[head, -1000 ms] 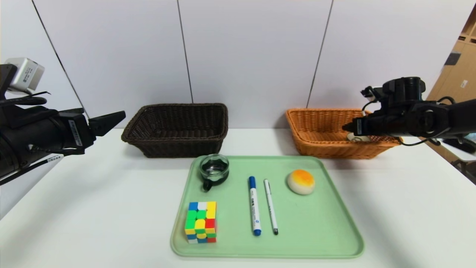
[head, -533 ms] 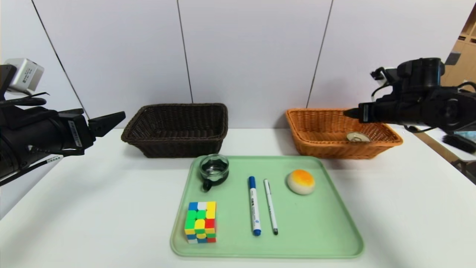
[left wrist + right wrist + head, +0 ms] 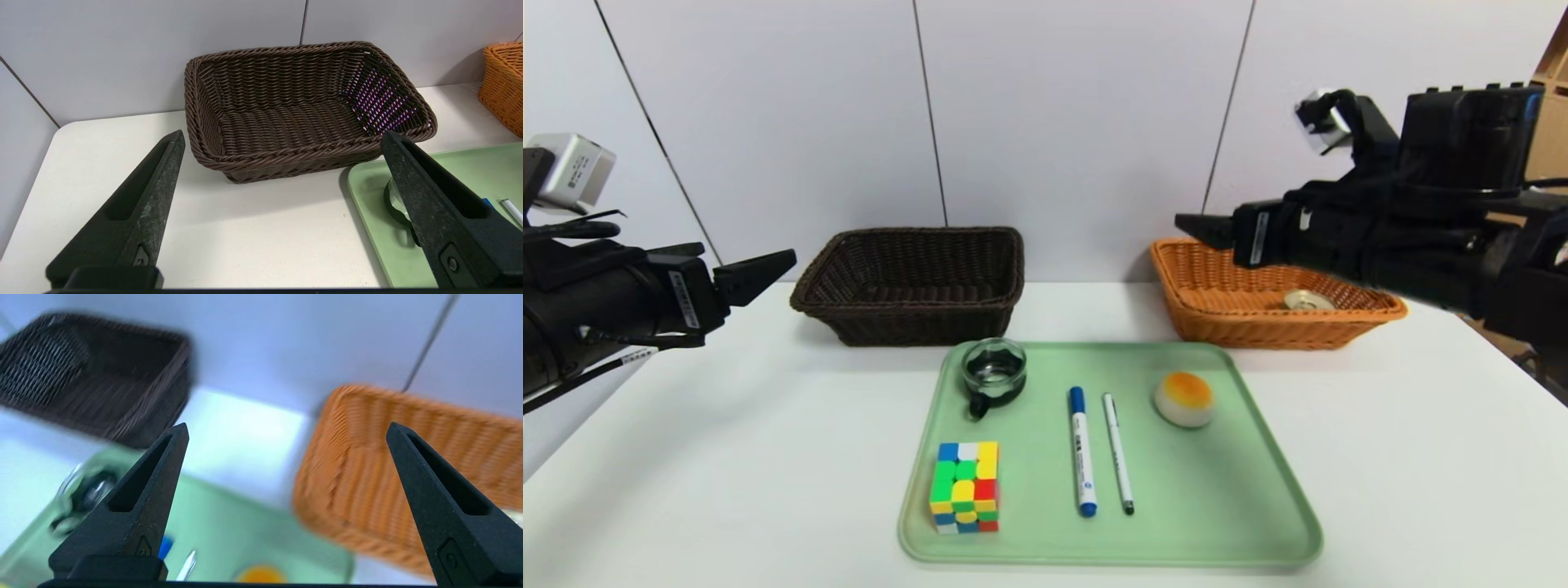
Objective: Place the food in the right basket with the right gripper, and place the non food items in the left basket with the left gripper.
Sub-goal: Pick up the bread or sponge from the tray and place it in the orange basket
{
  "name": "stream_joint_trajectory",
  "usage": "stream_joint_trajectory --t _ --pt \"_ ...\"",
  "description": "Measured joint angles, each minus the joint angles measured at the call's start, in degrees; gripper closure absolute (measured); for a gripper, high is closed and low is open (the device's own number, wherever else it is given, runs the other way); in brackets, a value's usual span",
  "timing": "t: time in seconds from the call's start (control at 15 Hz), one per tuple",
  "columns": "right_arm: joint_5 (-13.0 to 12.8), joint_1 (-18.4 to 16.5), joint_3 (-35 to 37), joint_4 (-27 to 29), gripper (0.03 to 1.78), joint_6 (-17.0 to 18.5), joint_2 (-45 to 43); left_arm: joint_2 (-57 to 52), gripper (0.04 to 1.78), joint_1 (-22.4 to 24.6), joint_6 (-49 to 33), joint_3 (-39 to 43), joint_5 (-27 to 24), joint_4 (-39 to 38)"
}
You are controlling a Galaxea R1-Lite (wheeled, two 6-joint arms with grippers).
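Observation:
On the green tray [image 3: 1241,506] lie the bun [image 3: 1184,398], a glass cup [image 3: 994,371], a blue-capped marker [image 3: 1082,451], a thin white pen [image 3: 1117,453] and a puzzle cube [image 3: 965,487]. The tin can [image 3: 1309,300] sits inside the orange right basket [image 3: 1217,302]. My right gripper [image 3: 1194,229] hangs open and empty above that basket's left rear corner, pointing left; its wrist view shows the jaws wide [image 3: 287,426] with the bun [image 3: 259,575] below. My left gripper [image 3: 764,273] hovers open at the far left, facing the empty dark left basket [image 3: 302,110].
Both baskets stand against the white back wall, the dark basket [image 3: 913,282] left of the orange one. White table [image 3: 727,457] surrounds the tray. Shelving and clutter [image 3: 1543,163] lie beyond the table's right edge.
My right gripper has risen from low over the can in the orange basket and swung left, its jaws spreading wider. The can stays in the basket. The left arm has barely moved.

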Motion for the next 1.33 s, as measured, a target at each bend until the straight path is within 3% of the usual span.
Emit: stream_joint_trajectory --t 0.2,0.4,0.87,1.13,1.33 --pt "-1.2 3.2 7.7 -0.5 0.13 0.4 -2.0 -0.3 0.13 0.0 0.0 -0.1 0.0 0.0" --pt "-1.3 4.0 11.8 0.6 0.12 0.4 -1.9 -0.5 0.13 0.0 0.0 0.2 0.0 0.0" --pt "-1.4 4.2 13.2 4.5 0.12 0.4 2.9 -0.8 0.13 0.0 0.2 0.5 0.1 0.0" --pt "-1.7 4.4 13.7 3.5 0.12 0.2 7.5 -0.8 0.13 0.0 0.2 0.5 0.1 0.1" --pt "-4.0 4.3 14.0 0.3 0.12 0.1 11.0 -0.9 0.13 0.0 0.3 0.5 0.1 0.0"
